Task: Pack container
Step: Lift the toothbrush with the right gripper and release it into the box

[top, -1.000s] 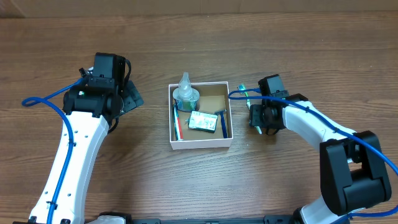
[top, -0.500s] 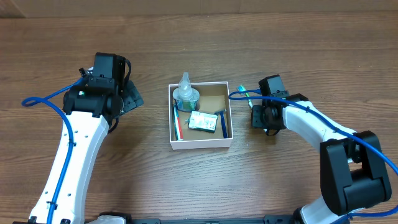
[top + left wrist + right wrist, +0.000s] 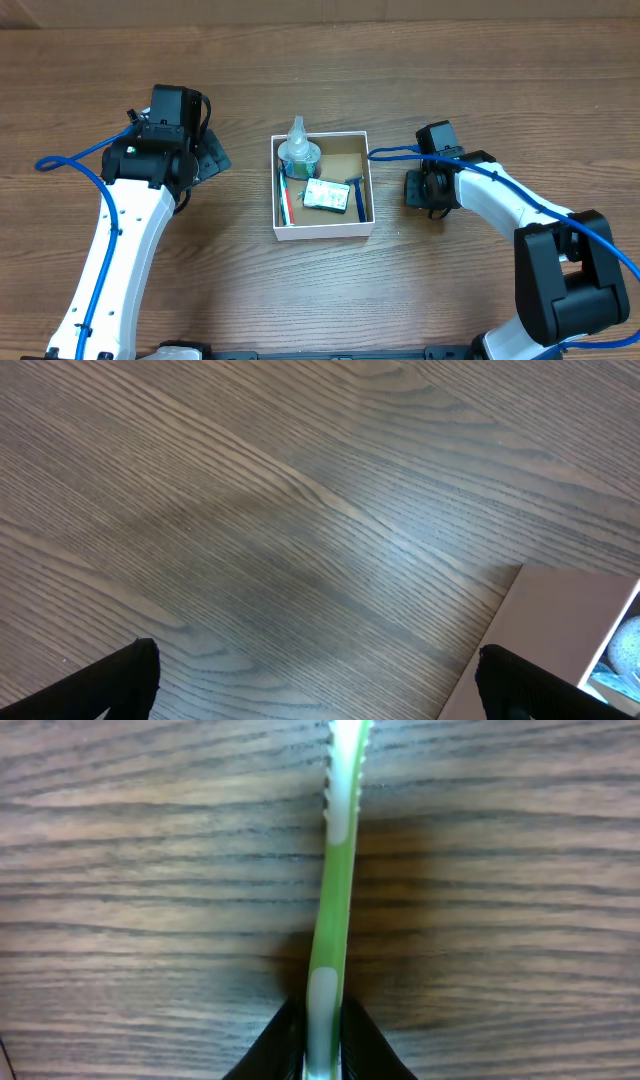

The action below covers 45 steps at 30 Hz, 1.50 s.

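Observation:
The container [image 3: 322, 229] is a shallow square box with white walls and a brown inside, at mid-table. It holds a clear bottle of green liquid [image 3: 298, 150], a red toothbrush [image 3: 284, 200], a pale green packet [image 3: 325, 194] and a blue razor [image 3: 357, 196]. My right gripper [image 3: 322, 1012] is shut on the handle of a green and white toothbrush [image 3: 334, 870], which points away from me low over the wood. From overhead, the right gripper [image 3: 420, 188] is just right of the container and hides that toothbrush. My left gripper [image 3: 320, 682] is open over bare wood, left of the container's wall [image 3: 560, 622].
Blue cables run along both arms; the right arm's cable [image 3: 395, 152] passes beside the container's far right corner. The left arm's body [image 3: 150, 165] stands to the left of the container. Brown wood tabletop [image 3: 450, 60] surrounds everything.
My right gripper's jaws have closed on the green toothbrush. Its head, seen earlier beside the container's far right corner, no longer shows from overhead. The left arm has not moved.

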Available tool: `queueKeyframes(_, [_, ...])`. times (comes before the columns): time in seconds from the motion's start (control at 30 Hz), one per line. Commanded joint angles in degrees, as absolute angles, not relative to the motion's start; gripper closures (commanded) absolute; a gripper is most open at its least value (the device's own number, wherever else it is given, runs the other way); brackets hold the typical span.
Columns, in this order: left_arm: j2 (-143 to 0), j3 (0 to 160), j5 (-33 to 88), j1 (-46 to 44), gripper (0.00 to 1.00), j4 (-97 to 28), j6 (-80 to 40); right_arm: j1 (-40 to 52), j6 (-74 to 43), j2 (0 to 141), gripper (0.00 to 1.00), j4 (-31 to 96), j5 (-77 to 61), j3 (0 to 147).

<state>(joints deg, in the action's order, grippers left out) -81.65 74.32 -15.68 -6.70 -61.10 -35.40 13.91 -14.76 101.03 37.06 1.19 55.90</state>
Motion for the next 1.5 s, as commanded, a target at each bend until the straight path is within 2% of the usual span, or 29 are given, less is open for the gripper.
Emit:
queueKeyframes(0.0, [-81.65,75.13,-16.05,-6.76,0.0,-61.06,-34.26,13.8,-14.83,99.33,0.86,38.3,0.38,56.99])
queueKeyframes(0.27, [-81.65,75.13,-16.05,-6.76,0.0,-61.06,-34.26,13.8,-14.87,91.96,0.87,40.49,1.08,57.36])
queueKeyframes(0.57, [-81.65,75.13,-16.03,-6.76,0.0,-61.06,-34.26,14.35,-15.05,76.73,0.87,50.43,-0.4,61.84])
queueKeyframes(0.87, [-81.65,75.13,-16.03,-6.76,0.0,-61.06,-34.26,24.53,-20.01,65.56,0.87,53.32,-3.11,62.28])
queueKeyframes(1.17, [-81.65,75.13,-16.05,-6.76,0.0,-61.06,-34.26,37.74,-25.61,68.69,0.86,49.71,-2.44,62.26])
queueKeyframes(1.47, [-81.65,75.13,-16.03,-6.76,0.0,-61.08,-34.26,40.12,-27.05,77.47,0.86,45.41,-2.44,62.26])
